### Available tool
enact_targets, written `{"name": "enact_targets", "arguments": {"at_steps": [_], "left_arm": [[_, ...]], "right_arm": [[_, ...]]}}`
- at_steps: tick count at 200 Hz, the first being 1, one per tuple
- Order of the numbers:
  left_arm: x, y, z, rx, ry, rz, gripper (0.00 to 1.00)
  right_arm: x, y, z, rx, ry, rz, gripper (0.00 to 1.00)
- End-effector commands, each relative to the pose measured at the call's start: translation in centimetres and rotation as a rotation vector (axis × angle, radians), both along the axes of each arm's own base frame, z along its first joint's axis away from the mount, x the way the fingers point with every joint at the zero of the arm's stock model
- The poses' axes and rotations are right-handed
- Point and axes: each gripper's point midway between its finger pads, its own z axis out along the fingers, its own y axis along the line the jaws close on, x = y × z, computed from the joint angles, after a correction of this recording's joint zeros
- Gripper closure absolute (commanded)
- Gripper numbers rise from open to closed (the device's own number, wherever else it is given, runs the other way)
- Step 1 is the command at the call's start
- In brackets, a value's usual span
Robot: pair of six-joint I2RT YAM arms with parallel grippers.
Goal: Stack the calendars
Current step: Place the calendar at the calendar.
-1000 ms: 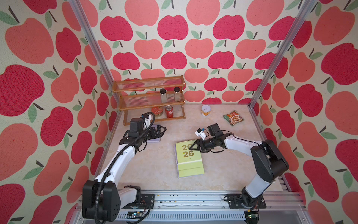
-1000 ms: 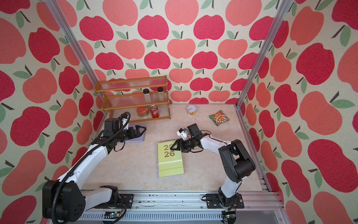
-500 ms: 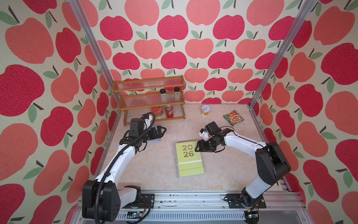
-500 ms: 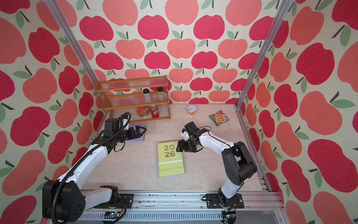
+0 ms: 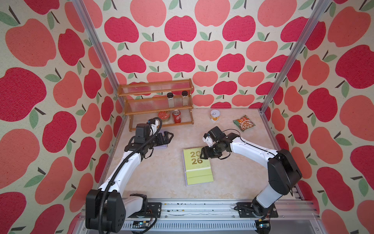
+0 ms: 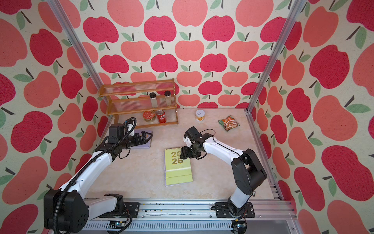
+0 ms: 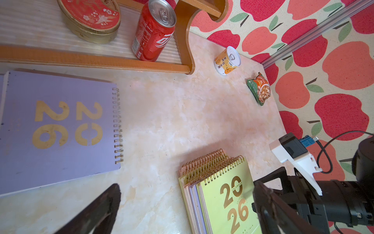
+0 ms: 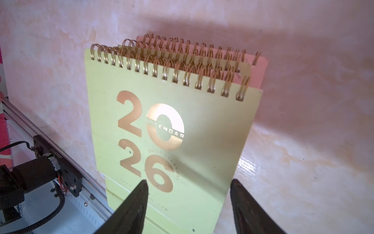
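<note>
A pile of calendars lies mid-table with a yellow-green one (image 5: pixel 197 167) (image 6: pixel 178 169) on top, gold "20 26" facing up. Pink and lilac edges show under it in the left wrist view (image 7: pixel 222 194) and right wrist view (image 8: pixel 172 129). A single lilac calendar (image 7: pixel 58 125) (image 6: pixel 144 145) lies flat by the shelf, partly hidden in both top views. My left gripper (image 5: pixel 169 136) (image 7: pixel 186 187) hovers over it, open and empty. Over the pile's far right corner, my right gripper (image 5: pixel 203 155) (image 6: pixel 183 155) (image 8: pixel 188 182) is open with nothing between its fingers.
A wooden shelf (image 5: pixel 159 123) at the back left holds a red can (image 5: pixel 176 116), a round tin (image 5: pixel 163 115) and two jars (image 5: pixel 170 99). A small can (image 5: pixel 214 115) and a green snack packet (image 5: pixel 243 123) lie at the back right. A metal rail (image 5: pixel 202 208) runs along the front.
The right gripper drew back off the top calendar's numerals, then came back over its far right corner with jaws slightly wider. The left arm has not moved.
</note>
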Motion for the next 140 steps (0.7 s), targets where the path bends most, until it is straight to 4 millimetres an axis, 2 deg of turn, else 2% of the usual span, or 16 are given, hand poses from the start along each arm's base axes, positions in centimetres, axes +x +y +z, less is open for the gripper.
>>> {"name": "enact_targets", "arguments": {"at_steps": [1,14,34,58,76,111,140], "left_arm": [[-0.7,-0.3,0.3,0.001,0.007,-0.021,0.0],[-1.6,-1.0,-0.4,-0.033,0.052,-0.048,0.0],[-3.9,-3.2,-2.2,-0.097,0.151,-0.127,0.0],[-6.7,-5.4,-4.9,-0.07,0.249,-0.181,0.0],[-8.0,-6.8,-6.5,-0.065,0.298,-0.205,0.0],[-8.9,-9.1,-8.2,-0.057,0.344,-0.252,0.0],[-9.0,-9.8,-9.0,-0.055,0.362,-0.265,0.0]], "right_arm": [[-0.1,0.1,0.3,-0.019,0.0,0.003,0.33],[-0.1,0.1,0.2,-0.017,0.004,-0.002,0.33],[-0.2,0.0,0.2,-0.021,0.004,-0.004,0.33],[-0.3,-0.1,0.0,-0.026,0.008,-0.005,0.33],[-0.3,-0.1,-0.2,-0.026,0.01,-0.005,0.33],[-0.4,0.0,-0.4,-0.025,0.016,-0.001,0.33],[-0.4,0.0,-0.4,-0.016,0.016,-0.003,0.33]]}}
